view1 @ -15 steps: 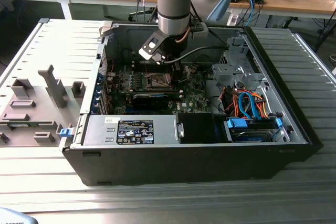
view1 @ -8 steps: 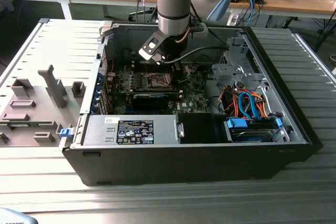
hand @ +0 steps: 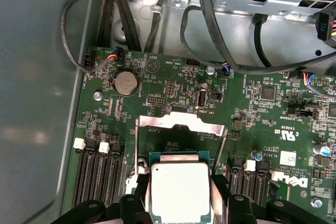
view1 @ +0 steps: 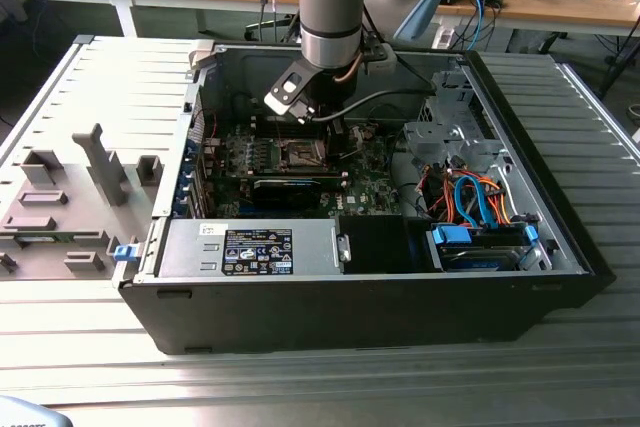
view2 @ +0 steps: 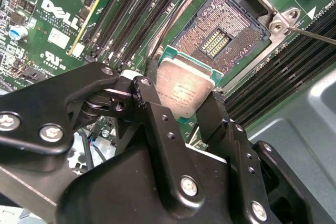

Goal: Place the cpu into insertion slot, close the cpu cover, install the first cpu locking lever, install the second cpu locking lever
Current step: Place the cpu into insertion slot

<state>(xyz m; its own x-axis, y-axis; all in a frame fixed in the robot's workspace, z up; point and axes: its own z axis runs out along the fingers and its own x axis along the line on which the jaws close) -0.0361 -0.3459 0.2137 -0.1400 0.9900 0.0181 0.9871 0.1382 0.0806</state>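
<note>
Two fingers [view2: 157,129] of the gripper [view2: 179,103] clamp the chip [view2: 185,90] by opposite edges, leaving its underside free near the open socket [view2: 223,38].

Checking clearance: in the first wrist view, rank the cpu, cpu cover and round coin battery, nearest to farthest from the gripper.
1. cpu, held in the gripper.
2. cpu cover, raised just beyond it.
3. coin battery, farthest, past the cover.

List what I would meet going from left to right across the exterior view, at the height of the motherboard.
Grey upright holder → insertion slot → orange and blue cables. The claw, shut on the cpu in both wrist views, overlaps the slot here, so I leave it out.
</note>
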